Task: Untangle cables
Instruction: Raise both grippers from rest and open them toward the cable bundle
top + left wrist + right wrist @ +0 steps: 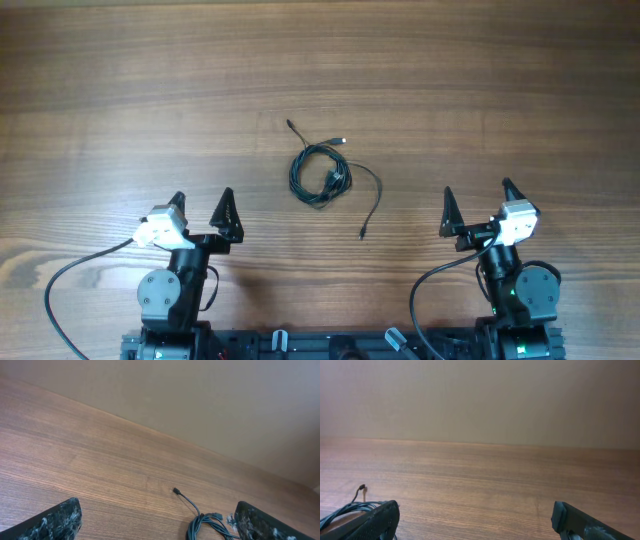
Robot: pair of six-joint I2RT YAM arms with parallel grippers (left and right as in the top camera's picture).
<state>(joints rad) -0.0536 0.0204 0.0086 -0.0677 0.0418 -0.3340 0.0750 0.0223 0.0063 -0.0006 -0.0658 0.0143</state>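
Wood-grain table [120,80], brown and evenly lit. Plain beige wall [480,400] rises behind its far edge in both wrist views.

Coil of cables [320,177]: small, dark, lying flat near the table's middle, between my two arms and farther out than both. Several turns overlap in a rough ring, with a denser clump on its right side. Three loose ends leave the ring. One runs up and left to a tiny plug [289,123]. A short one points up and right. A longer strand curves out to the right, then down toward my side of the table.

Left gripper [202,196]: released, jaws spread wide, nothing between them. From overhead it sits left of the coil and nearer my base, well apart from it. The left wrist view shows my dark marbled fingers [55,521] at the bottom corners. The coil's upper edge and one tail sit low in the frame, just inside the right-hand finger.

Right gripper [477,188]: also released, jaws wide, holding nothing. It sits right of the coil, well apart. In the right wrist view a sliver of the coil and one upturned plug tip show at lower left, partly hidden behind the left-hand finger.

Neither gripper touches the cables.
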